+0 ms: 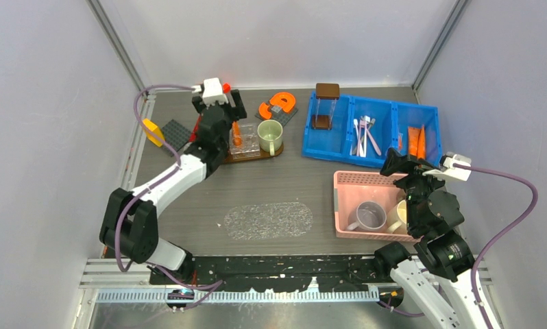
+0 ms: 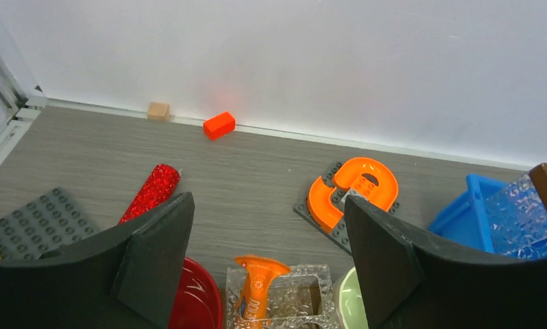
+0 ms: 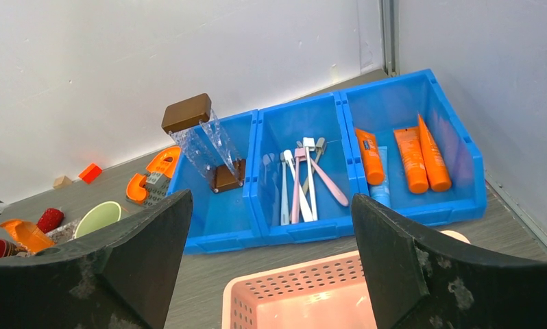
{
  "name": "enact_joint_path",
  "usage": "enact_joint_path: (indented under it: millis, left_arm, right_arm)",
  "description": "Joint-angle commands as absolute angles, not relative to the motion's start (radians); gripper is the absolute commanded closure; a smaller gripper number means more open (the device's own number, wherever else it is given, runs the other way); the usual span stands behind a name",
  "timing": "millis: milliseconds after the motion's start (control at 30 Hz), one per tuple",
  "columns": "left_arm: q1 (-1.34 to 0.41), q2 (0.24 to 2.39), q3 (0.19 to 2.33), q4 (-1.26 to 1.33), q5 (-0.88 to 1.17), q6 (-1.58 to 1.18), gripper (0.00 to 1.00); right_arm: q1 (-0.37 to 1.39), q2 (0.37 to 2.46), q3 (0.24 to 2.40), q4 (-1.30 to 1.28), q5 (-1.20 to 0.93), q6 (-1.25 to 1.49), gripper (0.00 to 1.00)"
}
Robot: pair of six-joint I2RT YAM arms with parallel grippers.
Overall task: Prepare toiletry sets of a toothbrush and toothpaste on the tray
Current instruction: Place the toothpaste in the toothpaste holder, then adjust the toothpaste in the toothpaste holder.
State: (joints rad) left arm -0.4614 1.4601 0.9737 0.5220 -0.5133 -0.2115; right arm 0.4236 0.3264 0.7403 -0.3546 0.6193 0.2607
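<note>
one toothpaste (image 2: 257,291) stood upright, flared end up, in the clear holder (image 2: 305,305) on the tray (image 1: 253,157), toward the table's far left corner. your left gripper (image 2: 267,205) hung just above it, jaws wide, with the tube low between the two fingers. it touched neither, as far as the wrist view showed, and nothing was held. no toothbrush showed on the tray, so i judged that set to lack its brush.

the toothbrushes (image 3: 298,181) lay in the middle compartment of the blue bin (image 3: 219,240), toward the table's far right. the spare tubes (image 3: 411,157) lay beside them in the bin's right end compartment. the brushes' long axes ran roughly from the bin's near wall to its far wall, most heads to the far wall. one pink brush slanted across the others.

your right gripper (image 3: 271,205) stood over the far rim of the pink basket (image 1: 353,179), jaws wide and empty. the brushes were ahead of it and lower. the gap between its fingers ran across the handles, so i judged it could straddle one without turning the wrist. the right arm was plainly the nearer; the left was well apart from the bin.
</note>
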Motion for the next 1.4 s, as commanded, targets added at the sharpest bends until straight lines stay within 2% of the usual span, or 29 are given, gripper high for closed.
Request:
enact_joint_path:
  millis: [0, 333, 533, 633, 800, 1200, 1367]
  left_arm:
    - [-0.456, 1.471, 1.191, -0.001, -0.541, -0.255, 0.17]
    - [-0.446, 1.691, 1.596, -0.47, -0.456, -0.224, 0.17]
    - [-0.442, 1.795, 1.71, -0.548, -0.453, -0.199, 0.26]
    - [-0.439, 1.827, 1.737, -0.564, -0.461, -0.193, 0.34]
    - [-0.436, 1.857, 1.74, -0.567, -0.463, -0.19, 0.42]
    - [-0.436, 1.813, 1.668, -0.552, -0.466, -0.197, 0.56]
    - [-0.436, 1.793, 1.645, -0.545, -0.464, -0.207, 0.57]
  right_arm:
    - [0.428, 0.311, 0.752, -0.343, 0.612, 0.259, 0.08]
    - [0.428, 0.293, 0.753, -0.351, 0.609, 0.256, 0.08]
    - [0.428, 0.293, 0.752, -0.354, 0.605, 0.256, 0.07]
    - [0.428, 0.294, 0.752, -0.354, 0.603, 0.256, 0.08]
    - [0.428, 0.301, 0.752, -0.354, 0.599, 0.256, 0.07]
    - [0.428, 0.316, 0.755, -0.354, 0.598, 0.253, 0.08]
    - [0.429, 0.316, 0.755, -0.354, 0.598, 0.253, 0.07]
